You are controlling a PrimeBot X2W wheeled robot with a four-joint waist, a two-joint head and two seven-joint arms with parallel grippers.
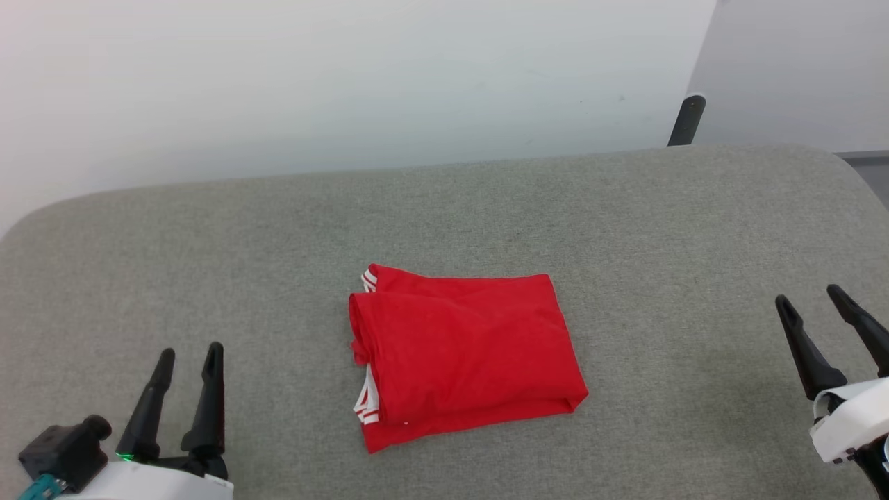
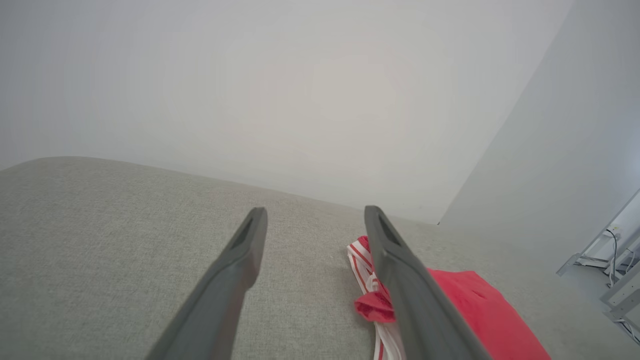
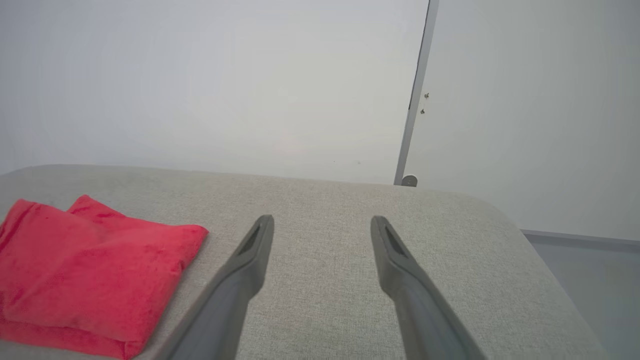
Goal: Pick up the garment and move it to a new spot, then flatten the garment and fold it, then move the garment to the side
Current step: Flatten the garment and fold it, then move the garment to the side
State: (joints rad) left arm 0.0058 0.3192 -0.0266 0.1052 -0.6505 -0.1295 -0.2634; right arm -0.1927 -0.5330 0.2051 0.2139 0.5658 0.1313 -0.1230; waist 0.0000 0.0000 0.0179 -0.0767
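Nearest the robot, the left gripper (image 1: 191,349) sits at the near left of the grey padded surface (image 1: 625,222). Its two dark fingers point away from the robot, stand apart and hold nothing. The right gripper (image 1: 807,294) is at the near right, a little farther in. Its fingers are likewise spread wide with only bare grey fabric between them. Both are well apart from the garment and neither touches it.

The garment (image 1: 465,347) lies between them, around the middle of the surface and slightly nearer the left gripper. It is folded into a compact, roughly rectangular red stack of several layers, set a little askew. Red-and-white striped trim (image 1: 367,403) peeks out along its left edge, at the near-left corner and again at the far-left corner. No letters or number show on the upper face. In the left wrist view the striped edge and a small bunched red fold appear just beside the right-hand finger.

Beyond the garment the grey surface runs bare to its far edge, with rounded corners on both sides. Behind it is a pale wall (image 1: 347,83). At the far right a dark post (image 1: 687,119) rises just past the edge.
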